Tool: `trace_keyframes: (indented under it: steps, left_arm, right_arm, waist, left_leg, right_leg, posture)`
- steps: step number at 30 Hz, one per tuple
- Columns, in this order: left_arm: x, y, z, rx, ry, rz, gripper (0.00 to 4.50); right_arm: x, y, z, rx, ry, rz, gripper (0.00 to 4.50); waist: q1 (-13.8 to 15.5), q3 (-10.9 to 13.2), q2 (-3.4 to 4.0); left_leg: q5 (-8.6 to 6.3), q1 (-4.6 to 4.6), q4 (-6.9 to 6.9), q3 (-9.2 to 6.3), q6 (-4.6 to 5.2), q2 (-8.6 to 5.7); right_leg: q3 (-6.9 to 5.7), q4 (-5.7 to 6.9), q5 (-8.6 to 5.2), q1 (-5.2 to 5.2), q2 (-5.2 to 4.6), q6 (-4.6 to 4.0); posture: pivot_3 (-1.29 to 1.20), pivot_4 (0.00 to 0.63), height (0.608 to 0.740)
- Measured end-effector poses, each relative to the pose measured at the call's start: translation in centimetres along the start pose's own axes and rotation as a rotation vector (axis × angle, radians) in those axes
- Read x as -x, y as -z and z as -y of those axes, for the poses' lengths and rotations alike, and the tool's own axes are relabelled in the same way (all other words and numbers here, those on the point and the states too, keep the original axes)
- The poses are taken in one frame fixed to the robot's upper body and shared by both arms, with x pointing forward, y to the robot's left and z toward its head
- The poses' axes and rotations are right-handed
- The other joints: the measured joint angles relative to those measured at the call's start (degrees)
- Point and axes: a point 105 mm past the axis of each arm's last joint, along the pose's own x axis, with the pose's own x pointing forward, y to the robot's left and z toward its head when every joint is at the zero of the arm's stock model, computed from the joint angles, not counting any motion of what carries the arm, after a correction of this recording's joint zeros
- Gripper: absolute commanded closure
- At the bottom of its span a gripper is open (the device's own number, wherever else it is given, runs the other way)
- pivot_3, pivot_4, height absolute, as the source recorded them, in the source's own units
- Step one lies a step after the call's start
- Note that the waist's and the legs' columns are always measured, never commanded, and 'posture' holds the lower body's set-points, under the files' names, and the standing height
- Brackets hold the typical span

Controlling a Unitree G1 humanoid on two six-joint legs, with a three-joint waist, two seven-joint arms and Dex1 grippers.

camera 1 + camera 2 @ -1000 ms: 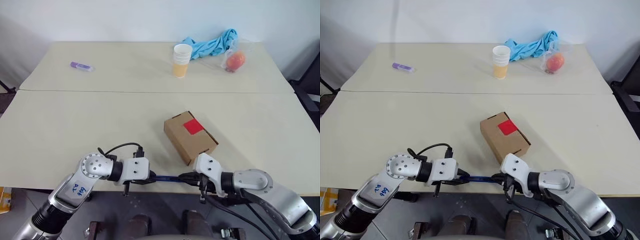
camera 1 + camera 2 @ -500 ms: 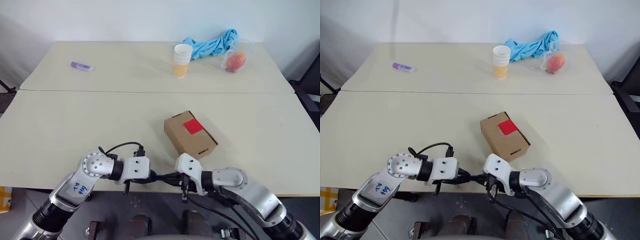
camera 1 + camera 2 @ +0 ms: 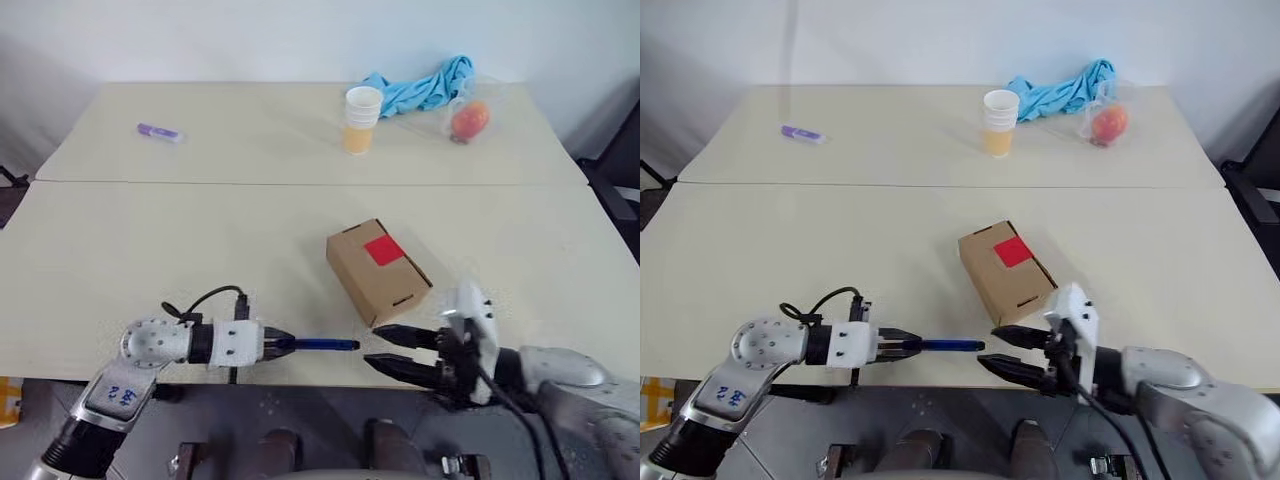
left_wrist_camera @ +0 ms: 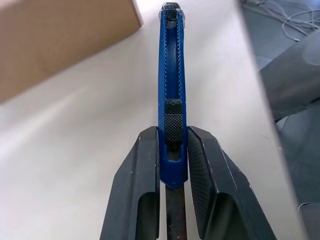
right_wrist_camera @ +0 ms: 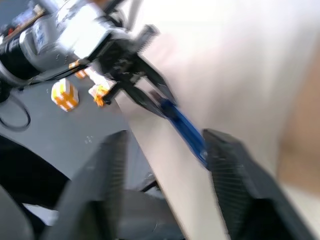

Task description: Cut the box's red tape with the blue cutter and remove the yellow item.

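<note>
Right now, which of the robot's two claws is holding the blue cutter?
The left claw is shut on the blue cutter, gripping its rear end. The right claw gapes open with nothing in it, just beside the cutter's tip.

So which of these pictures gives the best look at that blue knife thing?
The left wrist view: the blue cutter runs up the picture, its ridges and slider plain, clamped in the left end effector. The head views show a thin blue stick; the right wrist view shows it blurred.

Far table [image 3: 250,150]: purple-and-white marker [image 3: 160,131] near its left end, stacked paper cups [image 3: 362,118] w/ orange filling mid-right, crumpled blue cloth [image 3: 425,84] just behind the cups, red-orange fruit in clear plastic bag [image 3: 468,119] beside the cloth, right end.
</note>
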Motion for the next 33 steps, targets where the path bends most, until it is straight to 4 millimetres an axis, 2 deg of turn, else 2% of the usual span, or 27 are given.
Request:
trace_keyframes:
  steps: [3, 4, 7, 12, 17, 25, 33]
  left_arm:
    - [0.2, -1.1, -0.2, -0.063, -0.004, 0.067, 4.04]
    - [0.1, -1.5, -0.6, -0.079, -0.02, 0.086, 4.04]
    - [-0.3, -2.6, -1.8, -0.126, -0.063, 0.134, 4.04]
    - [-1.4, -3.0, -1.1, -0.12, -0.026, 0.168, 4.04]
    - [-1.8, -3.1, -1.3, -0.101, -0.046, 0.174, 4.04]
    - [-2.8, -4.1, -1.2, -0.101, -0.052, 0.205, 4.04]
    - [-2.9, -4.3, -1.8, -0.107, -0.072, 0.205, 4.04]
  right_arm:
    - [2.1, 1.2, 0.6, -0.156, 0.082, -0.118, 0.09]
    - [2.2, 1.1, 0.7, -0.205, 0.097, -0.104, 0.04]
    - [1.6, 0.4, 0.8, -0.335, 0.105, -0.042, 0.04]
    - [-0.6, -0.6, 0.2, -0.457, 0.064, 0.03, 0.04]
    - [-1.5, -1.5, 1.0, -0.472, 0.084, 0.061, 0.04]
    - [-2.8, -1.1, 1.3, -0.475, 0.065, -0.002, 0.04]
    - [-3.4, -0.8, 1.3, -0.449, 0.053, -0.033, 2.79]
  waist:
    - [0.55, 0.02, 0.02]
    - [0.6, 0.02, -0.01]
    - [0.53, 0.02, 0.0]
    - [-0.3, 0.02, 0.0]
    - [-0.02, 0.03, -0.01]
    - [-0.07, 0.02, 0.0]
    - [-0.08, 0.02, 0.0]
  left_leg:
    - [-0.05, 0.0, 0.05, -0.01, 0.12, -0.03]
    - [-0.04, 0.0, 0.06, 0.0, 0.12, -0.03]
    - [-0.04, 0.0, 0.06, 0.03, 0.13, -0.01]
    - [-0.05, 0.0, 0.02, 0.07, 0.14, -0.01]
    - [-0.05, -0.01, 0.06, 0.03, 0.17, -0.04]
    - [-0.07, -0.07, 0.05, 0.03, 0.19, -0.03]
    - [-0.07, -0.08, 0.05, 0.02, 0.2, -0.04]
  right_leg:
    - [-0.06, -0.15, 0.03, 0.13, -0.06, 0.06]
    - [-0.08, -0.19, 0.05, 0.15, -0.06, 0.09]
    - [-0.09, -0.2, 0.08, 0.14, -0.04, 0.14]
    - [-0.07, -0.21, 0.08, 0.1, -0.02, 0.14]
    - [-0.07, -0.23, 0.09, 0.12, -0.03, 0.16]
    - [-0.08, -0.28, 0.09, 0.09, -0.03, 0.16]
    - [-0.09, -0.3, 0.09, 0.08, -0.02, 0.16]
  posture:
    - [0.0, 0.15, 0.74]
    - [0.0, 0.15, 0.74]
    - [0.0, 0.15, 0.74]
    - [0.0, 0.15, 0.74]
    - [0.0, 0.15, 0.74]
    - [0.0, 0.15, 0.74]
    - [0.0, 0.15, 0.74]
